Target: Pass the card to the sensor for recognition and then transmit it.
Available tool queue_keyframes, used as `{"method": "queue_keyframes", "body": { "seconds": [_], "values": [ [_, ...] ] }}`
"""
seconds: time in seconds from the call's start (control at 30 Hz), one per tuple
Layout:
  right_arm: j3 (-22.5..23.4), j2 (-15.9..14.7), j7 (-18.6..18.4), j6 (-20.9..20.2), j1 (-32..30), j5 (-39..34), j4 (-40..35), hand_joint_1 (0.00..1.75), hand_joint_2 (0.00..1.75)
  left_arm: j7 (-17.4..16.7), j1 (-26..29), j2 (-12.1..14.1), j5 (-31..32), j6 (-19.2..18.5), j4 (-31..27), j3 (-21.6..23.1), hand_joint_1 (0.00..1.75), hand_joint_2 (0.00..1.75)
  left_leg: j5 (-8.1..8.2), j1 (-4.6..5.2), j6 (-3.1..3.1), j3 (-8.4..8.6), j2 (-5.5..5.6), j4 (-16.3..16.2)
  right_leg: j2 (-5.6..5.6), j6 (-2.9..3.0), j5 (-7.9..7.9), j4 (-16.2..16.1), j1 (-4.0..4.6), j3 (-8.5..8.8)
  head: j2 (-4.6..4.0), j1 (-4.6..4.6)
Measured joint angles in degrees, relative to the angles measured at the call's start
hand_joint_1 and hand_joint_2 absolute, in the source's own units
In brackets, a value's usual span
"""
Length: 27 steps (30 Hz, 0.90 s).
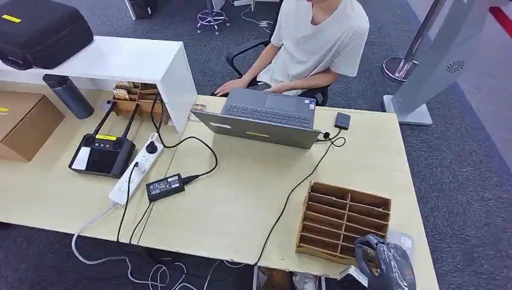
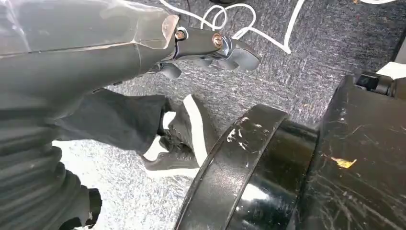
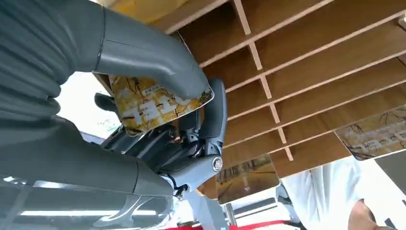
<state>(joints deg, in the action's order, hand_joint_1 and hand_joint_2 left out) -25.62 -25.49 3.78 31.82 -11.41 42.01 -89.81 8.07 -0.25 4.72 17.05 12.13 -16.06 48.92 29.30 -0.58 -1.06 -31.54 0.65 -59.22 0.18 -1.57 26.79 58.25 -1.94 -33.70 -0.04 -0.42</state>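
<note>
My right hand (image 1: 386, 264) is at the near right corner of the table, just in front of the wooden slotted rack (image 1: 344, 220). In the right wrist view that hand (image 3: 191, 143) pinches a yellow patterned card (image 3: 158, 103) between thumb and fingers, close beside the rack (image 3: 311, 67). Two more cards (image 3: 378, 136) (image 3: 246, 175) stand in the rack's slots. A small black sensor box (image 1: 342, 119) lies by the laptop (image 1: 265, 118), wired to it. My left hand (image 2: 210, 48) hangs over the carpet and holds nothing, its fingers loosely apart.
A person (image 1: 314, 45) sits behind the laptop with hands at the table's far edge. A power strip (image 1: 136, 169), a black adapter (image 1: 165, 186), a black controller (image 1: 101, 154) and cables lie on the left half. A cardboard box (image 1: 24, 124) stands at far left.
</note>
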Motion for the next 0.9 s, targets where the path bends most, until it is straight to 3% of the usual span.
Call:
{"method": "queue_keyframes", "body": {
  "seconds": [0.6, 0.9],
  "values": [
    [0.9, 0.0, 1.1, 0.1, -0.5, 1.3, -1.2, 1.75, 1.75, 0.3, -0.3, 0.2, 0.0, 4.5, -0.1, 0.0, 0.00, 1.75, 0.00, 0.00, 0.00, -0.04, 0.00, 0.0, 0.02, 0.00, 0.00, 0.0, 0.00, 0.01, 0.00, 0.00],
    [6.9, 0.0, 5.7, -6.6, 8.2, 4.9, -4.6, 1.75, 1.75, -1.3, -1.7, 0.3, 0.0, 2.6, -0.2, 1.2, 0.00, 1.75, -0.12, 0.01, -0.02, 0.00, 0.00, 0.0, 0.01, -0.04, -0.10, 0.0, -0.01, 0.02, 0.00, 0.00]
  ]
}}
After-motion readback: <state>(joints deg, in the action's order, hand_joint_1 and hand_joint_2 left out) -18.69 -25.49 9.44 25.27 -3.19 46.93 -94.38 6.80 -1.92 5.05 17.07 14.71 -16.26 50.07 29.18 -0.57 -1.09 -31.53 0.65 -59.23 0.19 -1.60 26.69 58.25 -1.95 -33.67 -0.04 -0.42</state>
